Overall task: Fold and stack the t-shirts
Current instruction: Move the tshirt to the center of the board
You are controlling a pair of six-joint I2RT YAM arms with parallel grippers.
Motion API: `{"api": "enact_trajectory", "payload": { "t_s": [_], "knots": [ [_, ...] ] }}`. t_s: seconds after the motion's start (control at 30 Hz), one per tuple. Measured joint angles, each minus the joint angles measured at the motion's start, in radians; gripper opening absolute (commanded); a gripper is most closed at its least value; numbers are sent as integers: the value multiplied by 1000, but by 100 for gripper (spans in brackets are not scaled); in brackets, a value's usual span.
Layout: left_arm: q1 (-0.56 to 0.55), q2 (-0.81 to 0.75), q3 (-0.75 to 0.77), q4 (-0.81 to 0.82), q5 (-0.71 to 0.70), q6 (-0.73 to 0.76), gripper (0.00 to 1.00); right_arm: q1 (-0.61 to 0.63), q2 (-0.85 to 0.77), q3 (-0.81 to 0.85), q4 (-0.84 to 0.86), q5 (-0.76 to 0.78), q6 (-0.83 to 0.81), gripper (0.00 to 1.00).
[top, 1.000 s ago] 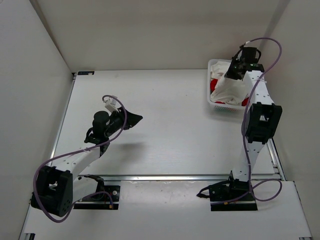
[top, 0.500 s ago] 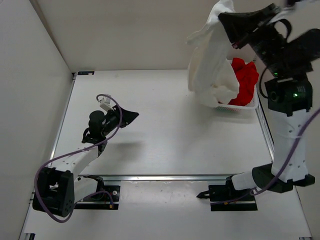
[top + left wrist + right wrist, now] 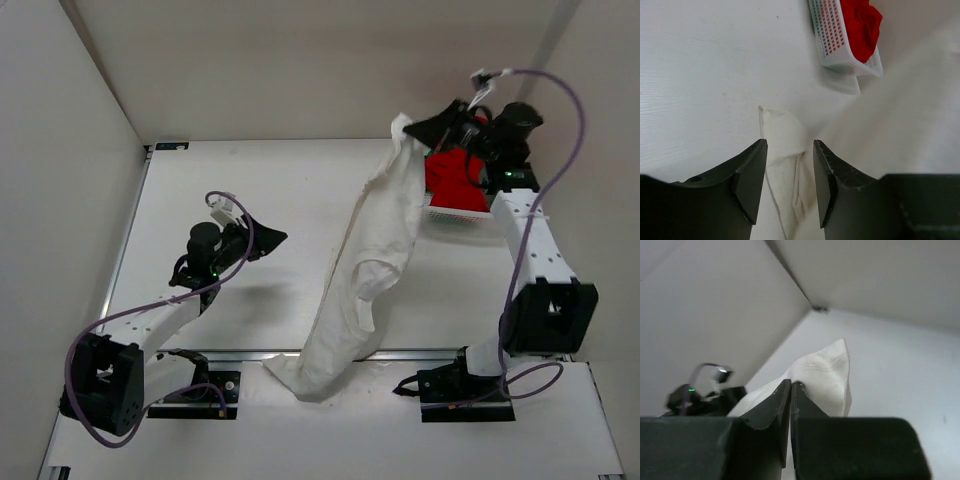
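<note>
- At about eight o'clock on the counter point(image 3: 300, 190), the left jaws hover parted and empty, aimed toward three o'clock. We judge they are posted there to catch a free edge of the hanging cloth.
- Through the middle, the cream-white t-shirt point(image 3: 368, 250) drapes in a long band from one o'clock down toward six o'clock. Its lower end lies near the arm bases. Held by one corner like this, it hangs open, which should help us lay it flat for folding.
- At one o'clock, the right jaws are pinched shut on the shirt's top corner, raised above the counter.
- At two o'clock, the red t-shirt point(image 3: 452, 175) sits bunched in the white basket point(image 3: 462, 212). We see a bit of a green one.
</note>
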Motion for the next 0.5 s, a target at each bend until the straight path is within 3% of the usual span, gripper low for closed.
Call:
{"api": "enact_trajectory", "payload": {
  "t_s": [0.13,0.3,0.37,0.47,0.5],
  "knots": [
    [-136,-5,103,-151,-81,105,55,-45,159,-224,-96,33,-47,0],
    [-261,28,258,-320,-130,237,59,-84,277,-213,-212,81,-106,2],
    [-308,66,325,-408,-157,291,61,-93,313,-129,-276,117,-130,31],
    [-351,119,393,-505,-180,348,63,-90,345,40,-383,216,-192,56],
    [-358,138,411,-537,-183,363,64,-85,344,75,-412,254,-218,58]
  ]
}}
